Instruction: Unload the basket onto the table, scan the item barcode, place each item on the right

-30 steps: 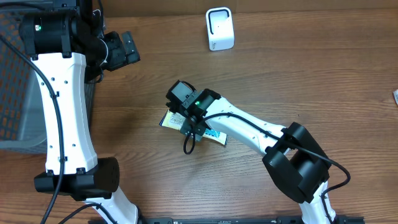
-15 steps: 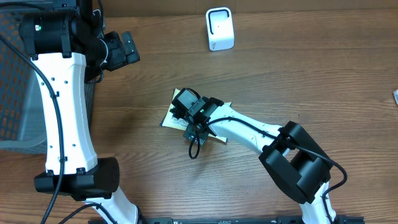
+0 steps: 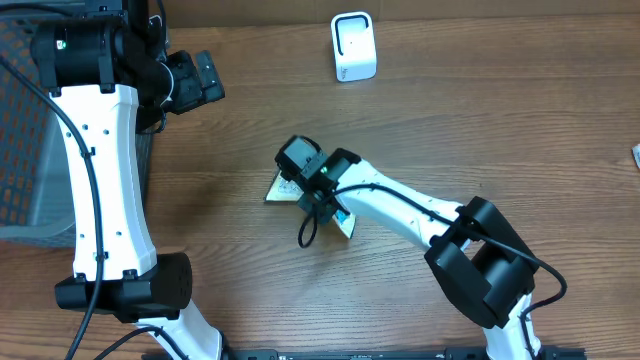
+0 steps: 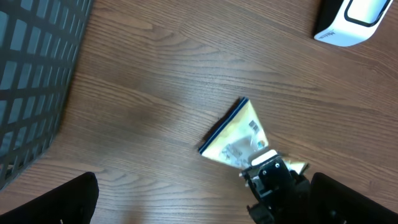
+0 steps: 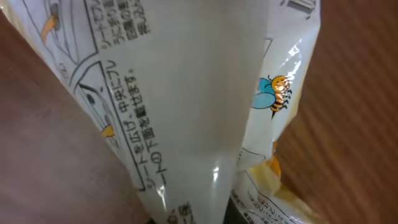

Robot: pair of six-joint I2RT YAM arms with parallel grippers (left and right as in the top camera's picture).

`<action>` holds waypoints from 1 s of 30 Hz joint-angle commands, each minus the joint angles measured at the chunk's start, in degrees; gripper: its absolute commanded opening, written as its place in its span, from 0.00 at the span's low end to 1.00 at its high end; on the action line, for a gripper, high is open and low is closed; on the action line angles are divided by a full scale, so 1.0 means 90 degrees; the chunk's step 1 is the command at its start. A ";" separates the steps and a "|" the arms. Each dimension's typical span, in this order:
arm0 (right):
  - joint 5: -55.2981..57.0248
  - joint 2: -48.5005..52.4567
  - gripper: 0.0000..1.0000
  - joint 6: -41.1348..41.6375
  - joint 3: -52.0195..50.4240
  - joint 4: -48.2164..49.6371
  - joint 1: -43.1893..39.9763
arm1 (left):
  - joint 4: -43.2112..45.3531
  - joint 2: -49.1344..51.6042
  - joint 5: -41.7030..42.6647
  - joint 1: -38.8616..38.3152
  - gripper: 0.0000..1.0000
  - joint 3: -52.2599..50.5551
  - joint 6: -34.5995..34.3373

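The right gripper [image 3: 305,185] is closed down on a flat, glossy pale-yellow and white plastic packet [image 3: 277,188], its jaws drawn together with the film pinched between them. In the right wrist view the packet [image 5: 186,93] fills a little over half the frame, creased lengthwise, with black Japanese print along its left part and a small blue-and-orange bee drawing [image 5: 273,92] near its right edge. A strip of brown wood shows beyond it on the right.

From the left wrist view the packet [image 4: 239,134] appears as a pale triangle with a dark blue edge along its upper left side. The black right gripper [image 4: 273,180] sits over its lower right corner. From overhead, 1 corner of the packet sticks out to the left of the gripper and another to the lower right. The packet is near the middle of the brown wooden table [image 3: 500,120].

A small white box-shaped barcode scanner [image 3: 353,46] stands upright near the far edge of the table, well apart from the packet.

The left gripper [image 3: 200,78] hangs over the far left of the table with its jaws wide apart. Its 2 dark fingers [image 4: 59,202] show at the bottom corners of its own wrist view, holding nothing. Beside it, along the left edge, stands a grey plastic basket [image 3: 20,130].
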 commanded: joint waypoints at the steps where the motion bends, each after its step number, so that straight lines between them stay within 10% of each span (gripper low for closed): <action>1: -0.1562 0.0027 0.04 0.0350 0.0986 -0.0476 -0.0192 | -0.0012 0.0066 -0.0070 0.0005 1.00 -0.0039 0.0032; 8: -0.7062 0.0032 0.04 0.0347 0.1909 -0.1343 -0.1273 | -0.0012 0.0066 -0.0068 0.0005 1.00 -0.0039 0.0032; 13: -0.8643 0.0041 0.04 0.0459 0.1253 -0.1273 -0.1863 | -0.0012 0.0066 -0.0068 0.0005 1.00 -0.0039 0.0029; 23: -0.8682 0.0041 0.05 0.2839 -0.0911 0.0862 -0.2397 | -0.0012 0.0066 -0.0068 0.0005 1.00 -0.0039 0.0029; 30: -0.6356 0.0041 0.37 0.3631 -0.1404 0.1035 -0.3026 | -0.0012 0.0066 -0.0068 0.0005 1.00 -0.0039 0.0032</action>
